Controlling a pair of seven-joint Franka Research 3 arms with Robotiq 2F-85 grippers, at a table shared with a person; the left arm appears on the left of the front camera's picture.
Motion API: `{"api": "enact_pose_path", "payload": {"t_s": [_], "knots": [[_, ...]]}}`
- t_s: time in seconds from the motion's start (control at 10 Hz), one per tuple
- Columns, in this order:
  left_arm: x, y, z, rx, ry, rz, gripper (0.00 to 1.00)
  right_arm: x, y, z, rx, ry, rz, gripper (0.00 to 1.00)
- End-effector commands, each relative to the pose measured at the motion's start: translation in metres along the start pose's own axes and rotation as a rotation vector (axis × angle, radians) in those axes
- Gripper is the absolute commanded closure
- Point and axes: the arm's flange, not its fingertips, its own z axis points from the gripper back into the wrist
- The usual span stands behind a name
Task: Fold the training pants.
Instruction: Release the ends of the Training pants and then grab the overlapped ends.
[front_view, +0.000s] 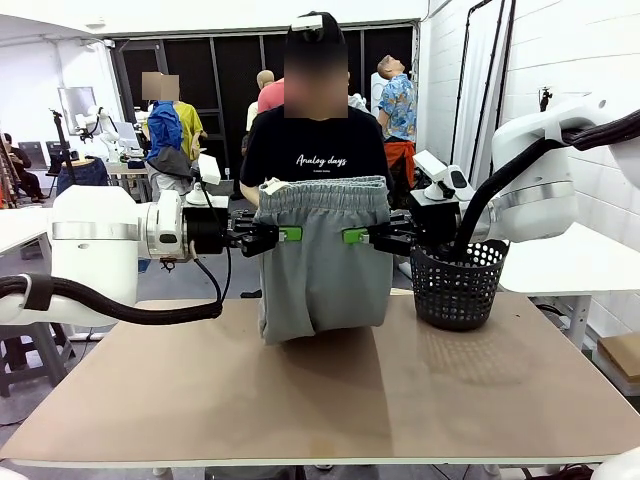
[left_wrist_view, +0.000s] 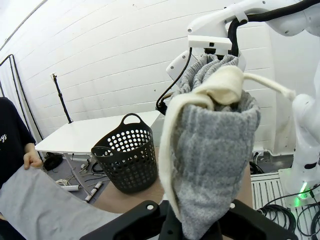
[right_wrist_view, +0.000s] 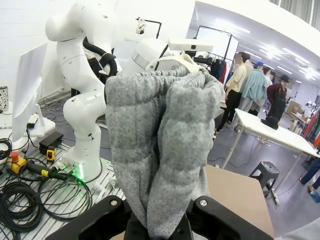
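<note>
Pants (front_view: 322, 265) hang upright over the far middle of the table (front_view: 300, 400). Waistband up, legs down, long axis vertical. The gathered waistband runs left to right across the top. The lower end hangs just clear of the tabletop.

Left gripper (front_view: 290, 234) comes in level from the left, fingers pointing right. It is clamped tight on a bunch of grey fabric near the top of the pants. In the left wrist view the white drawstring (left_wrist_view: 225, 87) loops over that bunch.

Right gripper (front_view: 352, 236) comes in level from the right, fingers pointing left, at the same height. It is also clamped on a wad of ribbed grey fabric. The two grippers face each other, near but apart.

Black basket (front_view: 458, 285) stands on the table just right of the pants. A person (front_view: 312, 150) stands behind, at the far side.
</note>
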Motion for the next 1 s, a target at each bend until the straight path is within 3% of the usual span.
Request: {"api": "enact_pose_path", "payload": {"t_s": [0.0, 0.9], "knots": [[0.0011, -0.0007, -0.001, 0.008, -0.011, 0.014, 1.0, 0.0017, 0.0009, -0.0002, 0.008, -0.014, 0.004, 1.0], [0.0011, -0.0007, -0.001, 0.008, -0.011, 0.014, 1.0, 0.0017, 0.0009, -0.0002, 0.008, -0.014, 0.004, 1.0]]}}
